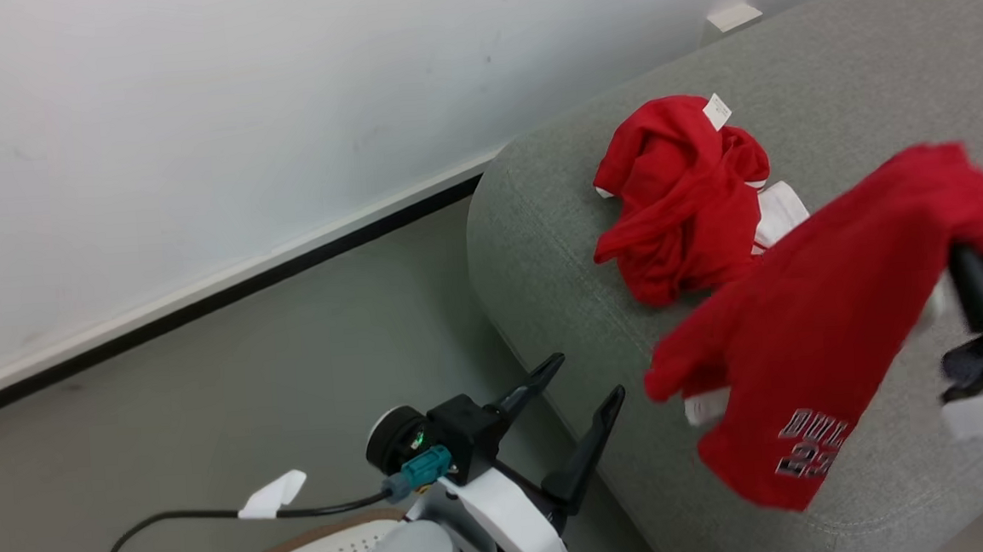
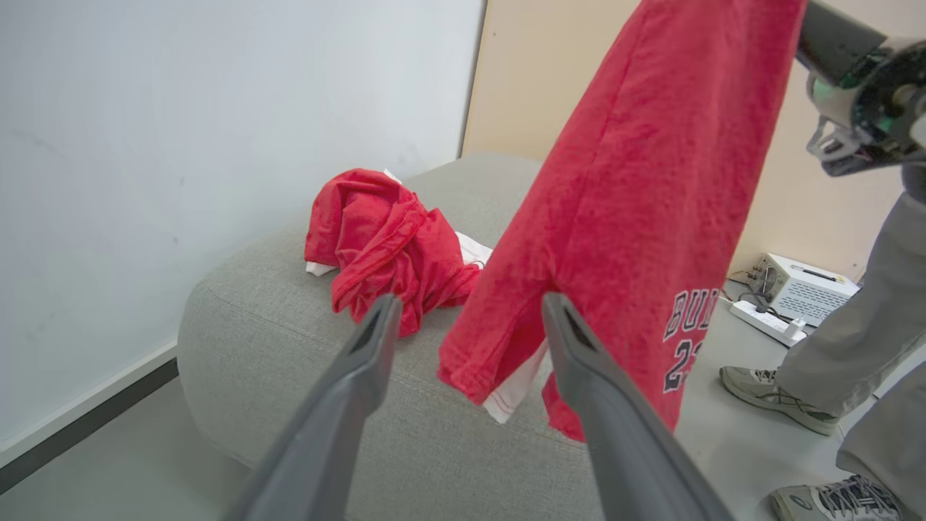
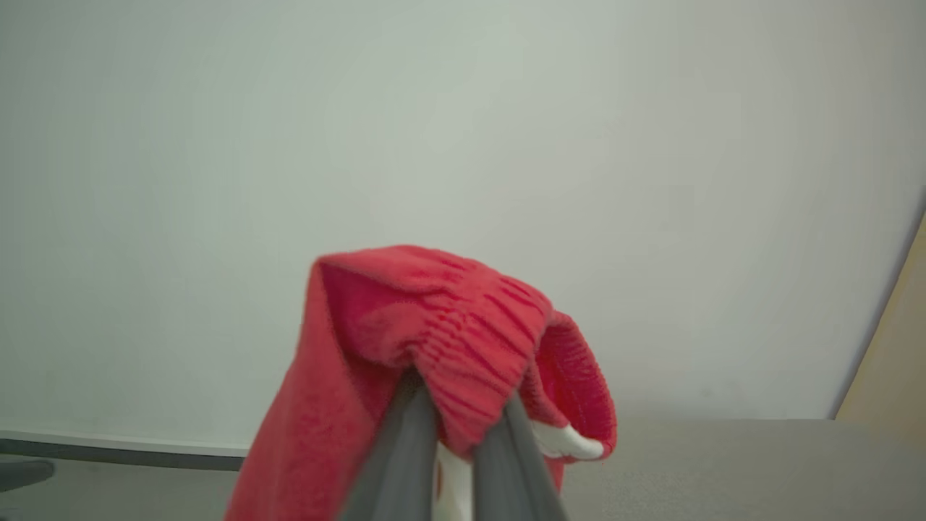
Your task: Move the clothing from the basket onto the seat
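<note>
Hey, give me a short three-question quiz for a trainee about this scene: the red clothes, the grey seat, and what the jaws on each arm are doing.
1. True or false: the right jaws are shut on the hanging red garment.
2. Where does the crumpled red garment lie? A) in the basket B) on the seat C) on the floor
3. Fill in: the left jaws stand ____ and hold nothing.
Key: 1 true; 2 B; 3 open.
</note>
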You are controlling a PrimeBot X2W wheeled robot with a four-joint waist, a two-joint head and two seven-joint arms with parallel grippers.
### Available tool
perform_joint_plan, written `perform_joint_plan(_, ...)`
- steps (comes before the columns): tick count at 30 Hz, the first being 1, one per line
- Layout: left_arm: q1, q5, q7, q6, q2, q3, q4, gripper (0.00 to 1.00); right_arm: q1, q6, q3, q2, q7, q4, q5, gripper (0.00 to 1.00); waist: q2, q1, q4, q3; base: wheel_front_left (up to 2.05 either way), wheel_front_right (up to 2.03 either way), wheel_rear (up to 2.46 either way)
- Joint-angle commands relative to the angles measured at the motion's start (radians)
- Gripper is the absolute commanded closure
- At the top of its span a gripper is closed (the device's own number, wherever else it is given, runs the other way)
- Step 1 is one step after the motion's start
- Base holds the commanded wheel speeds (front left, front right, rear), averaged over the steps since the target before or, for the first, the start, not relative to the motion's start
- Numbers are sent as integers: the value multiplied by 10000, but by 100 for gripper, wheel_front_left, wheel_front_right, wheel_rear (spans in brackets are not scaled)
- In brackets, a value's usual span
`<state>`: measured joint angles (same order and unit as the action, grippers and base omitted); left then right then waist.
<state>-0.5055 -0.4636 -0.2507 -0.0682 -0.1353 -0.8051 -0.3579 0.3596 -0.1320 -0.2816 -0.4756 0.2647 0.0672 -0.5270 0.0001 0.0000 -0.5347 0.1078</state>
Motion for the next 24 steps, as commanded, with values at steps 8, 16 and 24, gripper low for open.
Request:
perform_joint_plan(8,-517,237,284,91,-284,-21,140,0,1594,26,904,-1502,-71,898,-822,100,-1,0,718,1405,0,0,0)
perform_joint_plan(16,-986,339,726,341,-735,180,486,0,2939,24,2415,-2030,5,1978,-931,100,-1,0,1388,3050,0,0,0)
perform_joint_plan(24,-1170,421,846,396,-847,122,630,0,3555,26,2831,-1698,-9,3873,132,100,-1,0,1902,3845,0,0,0)
